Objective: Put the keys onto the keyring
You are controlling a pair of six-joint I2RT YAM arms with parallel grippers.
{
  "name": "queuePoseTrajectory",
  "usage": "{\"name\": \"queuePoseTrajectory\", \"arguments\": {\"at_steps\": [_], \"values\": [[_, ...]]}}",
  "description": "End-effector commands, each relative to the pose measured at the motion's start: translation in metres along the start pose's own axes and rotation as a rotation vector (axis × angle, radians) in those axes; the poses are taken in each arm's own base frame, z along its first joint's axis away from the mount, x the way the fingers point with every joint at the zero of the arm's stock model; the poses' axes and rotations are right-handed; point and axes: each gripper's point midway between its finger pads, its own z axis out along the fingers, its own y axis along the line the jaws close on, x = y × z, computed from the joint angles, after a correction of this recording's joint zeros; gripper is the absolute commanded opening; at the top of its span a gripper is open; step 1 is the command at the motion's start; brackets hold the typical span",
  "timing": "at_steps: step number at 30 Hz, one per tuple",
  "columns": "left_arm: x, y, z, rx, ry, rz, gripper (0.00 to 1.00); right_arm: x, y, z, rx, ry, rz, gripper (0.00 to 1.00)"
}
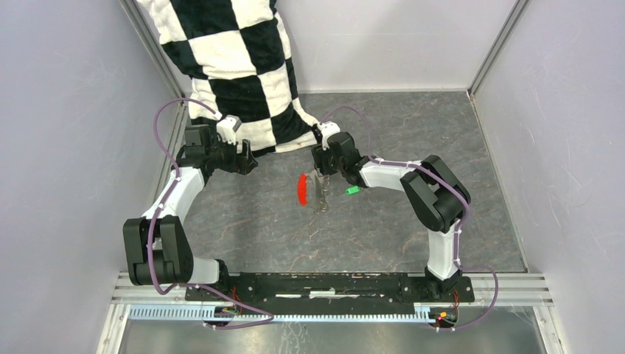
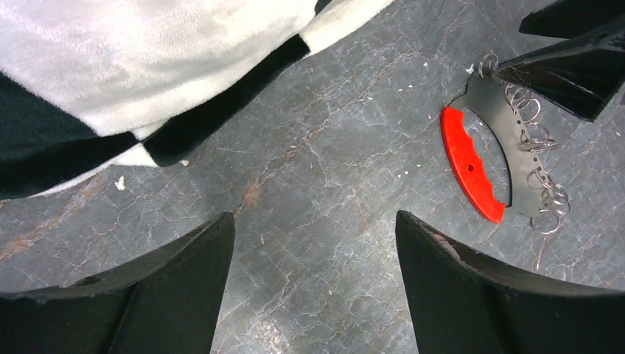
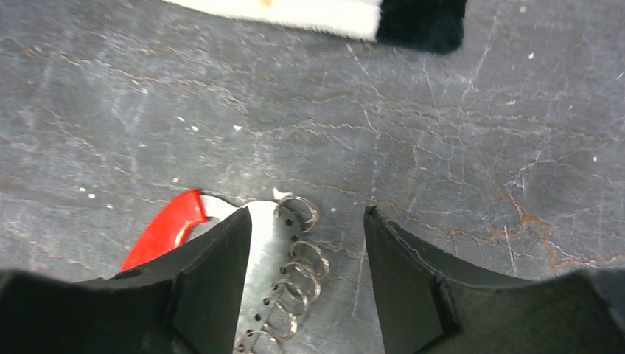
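Right gripper (image 3: 306,214) spread wide over the keyring (image 3: 267,258); left gripper (image 2: 315,217) also released

My keyring (image 2: 508,147) lies flat on the table (image 1: 383,228): a thin metal strip with a curved bright red plastic piece (image 2: 472,164) along one long side and a row of small wire rings (image 2: 536,136) threaded through holes along the other. One end of the strip sits in the gap between the spread fingers of my right gripper (image 3: 306,214), with the red piece off to the side. The green-tagged key (image 1: 352,190) lies near the keyring, to its right, not touching it.
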Motion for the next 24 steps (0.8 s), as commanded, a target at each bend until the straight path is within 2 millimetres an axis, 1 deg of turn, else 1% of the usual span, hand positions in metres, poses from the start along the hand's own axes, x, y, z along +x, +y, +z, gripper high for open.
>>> {"name": "queuePoseTrajectory", "arguments": {"at_steps": [1, 5, 7, 9, 13, 15, 16, 19, 24], "values": [[-0.001, -0.006, -0.005, 0.024, -0.008, 0.044, 0.85, 0.001, 0.008, 0.010, -0.093, 0.015, 0.046, 0.62], [-0.001, -0.006, -0.004, 0.025, -0.007, 0.045, 0.85, 0.012, 0.012, 0.015, -0.131, 0.056, 0.032, 0.59], [-0.003, -0.007, -0.004, 0.032, -0.011, 0.044, 0.85, 0.018, 0.011, 0.017, -0.137, 0.069, 0.038, 0.55], [-0.002, -0.008, -0.004, 0.036, -0.009, 0.039, 0.84, 0.023, 0.011, 0.018, -0.143, 0.079, 0.047, 0.45], [-0.002, -0.009, -0.004, 0.041, -0.007, 0.041, 0.83, 0.024, 0.013, 0.017, -0.166, 0.079, 0.066, 0.14], [-0.002, -0.009, -0.005, 0.043, -0.007, 0.040, 0.82, 0.018, 0.017, 0.014, -0.187, 0.064, 0.068, 0.03], [-0.002, -0.011, -0.005, 0.049, -0.008, 0.039, 0.82, 0.015, 0.018, 0.011, -0.198, 0.053, 0.067, 0.00], [-0.004, -0.018, -0.005, 0.085, -0.017, 0.033, 0.82, -0.003, 0.029, 0.001, -0.267, -0.001, 0.065, 0.00], [-0.011, -0.045, -0.007, 0.206, -0.030, 0.040, 0.82, -0.040, 0.056, -0.029, -0.425, -0.119, 0.064, 0.00]]}}
